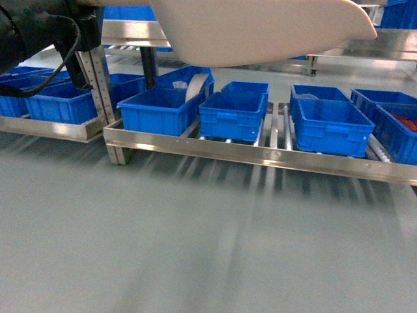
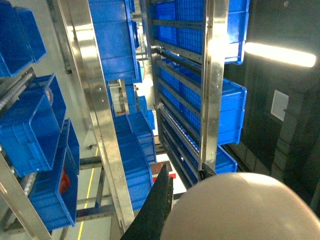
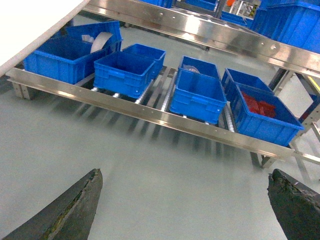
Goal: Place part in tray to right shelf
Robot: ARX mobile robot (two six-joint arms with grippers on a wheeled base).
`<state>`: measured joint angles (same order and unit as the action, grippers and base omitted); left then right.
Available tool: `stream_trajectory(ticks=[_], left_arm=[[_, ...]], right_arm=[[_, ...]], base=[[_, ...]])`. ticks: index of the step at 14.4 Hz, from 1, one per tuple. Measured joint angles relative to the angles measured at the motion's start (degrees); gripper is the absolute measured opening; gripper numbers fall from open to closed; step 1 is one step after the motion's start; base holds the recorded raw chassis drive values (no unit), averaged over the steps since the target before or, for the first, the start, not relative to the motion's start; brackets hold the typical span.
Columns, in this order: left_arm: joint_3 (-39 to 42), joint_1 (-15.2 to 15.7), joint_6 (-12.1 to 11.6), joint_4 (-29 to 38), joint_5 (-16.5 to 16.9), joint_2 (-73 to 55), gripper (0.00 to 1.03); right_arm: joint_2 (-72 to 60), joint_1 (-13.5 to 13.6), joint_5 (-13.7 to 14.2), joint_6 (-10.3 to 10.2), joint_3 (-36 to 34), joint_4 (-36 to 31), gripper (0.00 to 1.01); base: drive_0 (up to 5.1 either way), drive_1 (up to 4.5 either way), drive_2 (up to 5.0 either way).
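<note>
I'm carrying the part (image 1: pixel 260 29) high above the steel shelf rail (image 1: pixel 260 153), presumably keeping it level; right gripper (image 3: pixel 185 210) gapes wide, left grip nearly closed.

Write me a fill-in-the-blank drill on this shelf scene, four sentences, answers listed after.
1. The crates on the low steel rack are all coloured ____.
2. In the right wrist view, the crate at the far right holds ____ pieces.
3. In that view the right gripper has its fingers spread ____.
4. The beige part is held ____ the rack in the head view.

Missing words: blue; red; open; above
</note>
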<state>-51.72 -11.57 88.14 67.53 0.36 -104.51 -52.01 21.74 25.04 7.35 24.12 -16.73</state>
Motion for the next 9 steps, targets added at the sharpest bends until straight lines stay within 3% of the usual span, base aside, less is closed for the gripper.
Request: stream_trajectory(ticks=[9], left_arm=[[0.00, -0.15, 0.00, 0.15, 0.07, -0.02, 0.12]], right_arm=[[0.00, 0.00, 0.00, 0.00, 0.00, 0.00, 0.98]], base=[[-1.6, -1.55, -1.6]])
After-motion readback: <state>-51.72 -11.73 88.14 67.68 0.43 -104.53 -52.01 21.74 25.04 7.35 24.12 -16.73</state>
